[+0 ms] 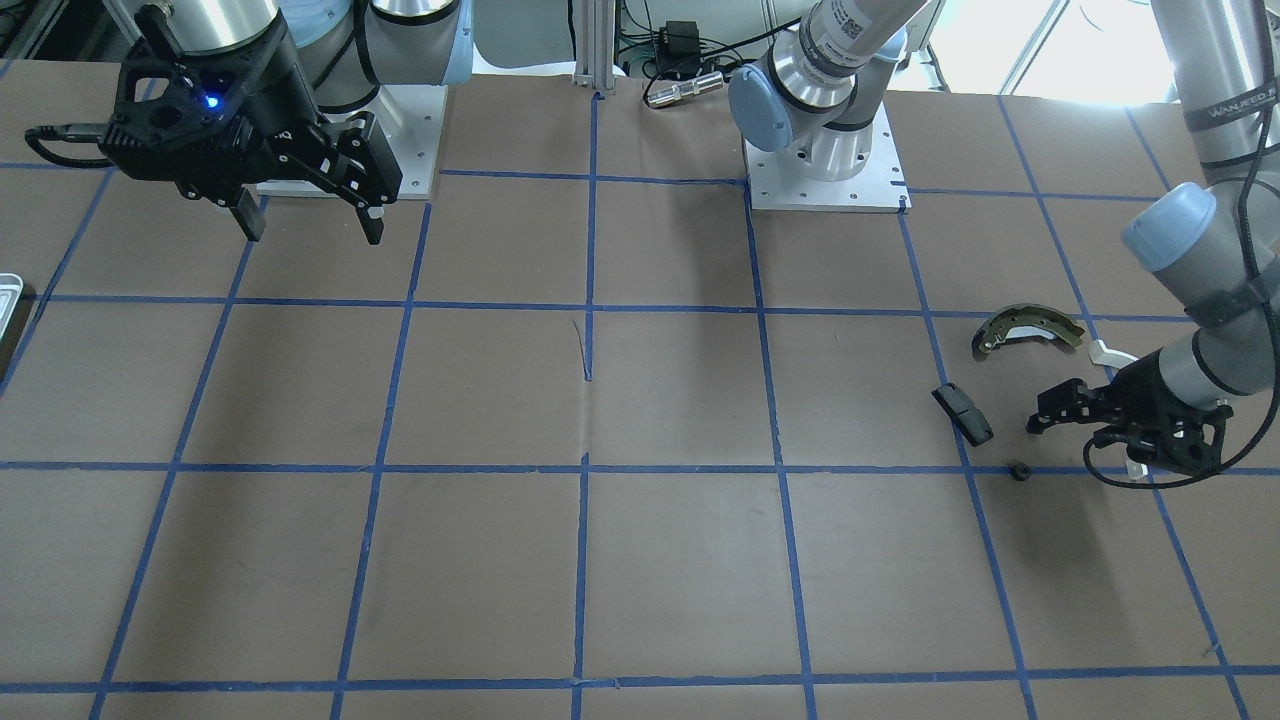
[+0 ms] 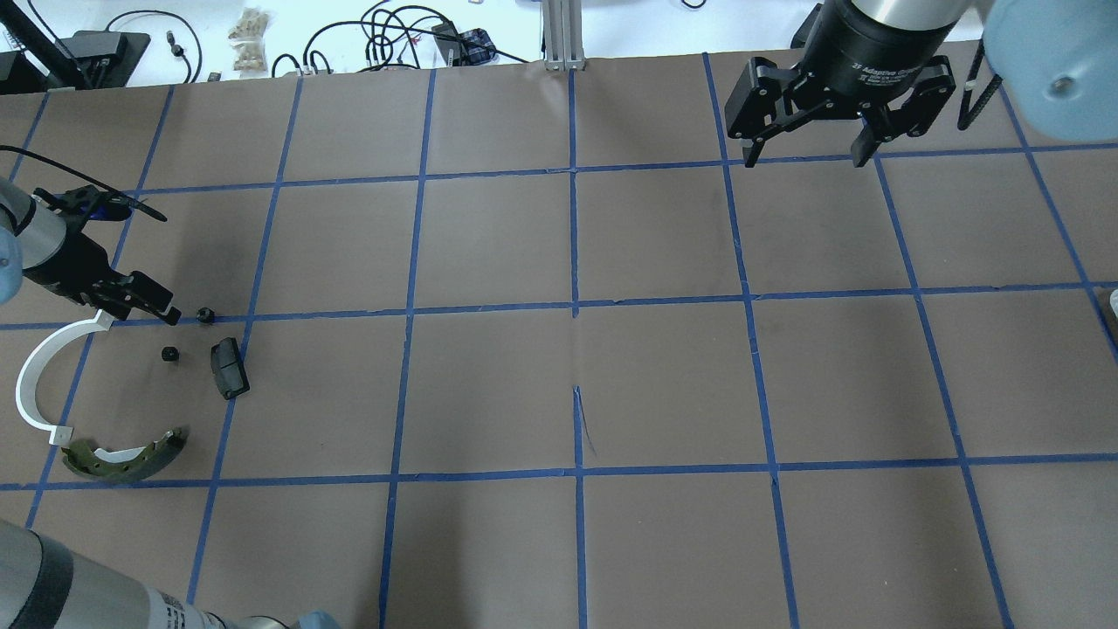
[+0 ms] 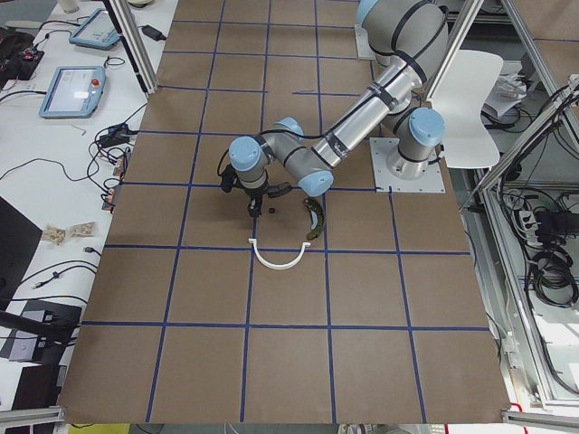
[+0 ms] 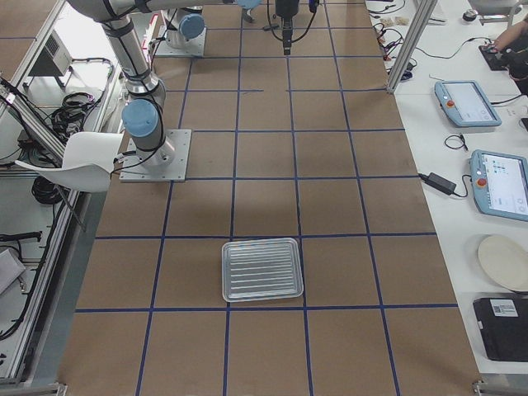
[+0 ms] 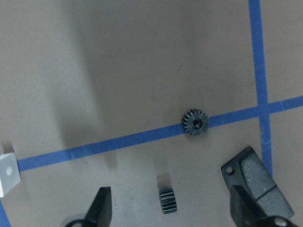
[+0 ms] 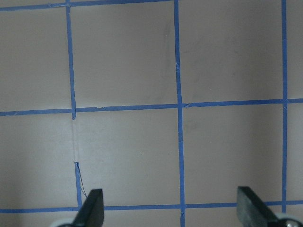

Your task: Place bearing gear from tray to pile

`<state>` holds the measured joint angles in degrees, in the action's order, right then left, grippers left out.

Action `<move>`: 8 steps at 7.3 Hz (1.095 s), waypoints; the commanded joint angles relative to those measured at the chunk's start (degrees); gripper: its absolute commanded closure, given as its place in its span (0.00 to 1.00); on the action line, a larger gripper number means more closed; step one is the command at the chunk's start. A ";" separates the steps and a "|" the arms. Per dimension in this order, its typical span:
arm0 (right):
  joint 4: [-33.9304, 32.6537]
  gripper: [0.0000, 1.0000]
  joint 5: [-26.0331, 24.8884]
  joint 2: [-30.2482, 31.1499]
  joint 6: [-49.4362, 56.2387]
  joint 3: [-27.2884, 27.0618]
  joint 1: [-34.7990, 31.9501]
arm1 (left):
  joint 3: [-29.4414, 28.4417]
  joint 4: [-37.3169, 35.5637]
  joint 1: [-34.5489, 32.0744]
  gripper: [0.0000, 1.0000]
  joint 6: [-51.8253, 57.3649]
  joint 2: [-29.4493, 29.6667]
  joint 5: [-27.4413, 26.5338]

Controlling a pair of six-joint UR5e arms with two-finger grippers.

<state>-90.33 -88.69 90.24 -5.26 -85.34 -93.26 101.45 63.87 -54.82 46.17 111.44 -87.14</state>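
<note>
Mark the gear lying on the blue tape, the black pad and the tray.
gear on the tape point(image 5: 195, 123): left wrist view, on its central hub.
black pad point(image 2: 229, 368): overhead view, middle of its top face.
tray point(image 4: 261, 271): exterior right view, bare ribbed floor.

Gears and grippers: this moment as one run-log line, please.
left gripper open, empty | right gripper open, empty | gear on tape line | second gear loose on table

"2F Adaptive" on right jaws' housing point(image 2: 876, 63)
</note>
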 commanded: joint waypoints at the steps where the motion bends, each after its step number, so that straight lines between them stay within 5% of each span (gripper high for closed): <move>1: -0.02 0.00 -0.08 -0.07 -0.01 0.09 0.00 | -1.16 1.34 -6.40 0.01 -3.52 -4.19 -0.30; 8: 0.07 0.00 0.01 0.11 -0.01 0.00 0.00 | -16.81 25.59 -33.23 0.00 -43.43 -15.97 -1.80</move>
<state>-90.27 -88.66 90.31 -5.25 -85.34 -93.25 85.83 86.93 -84.34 7.67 98.36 -88.80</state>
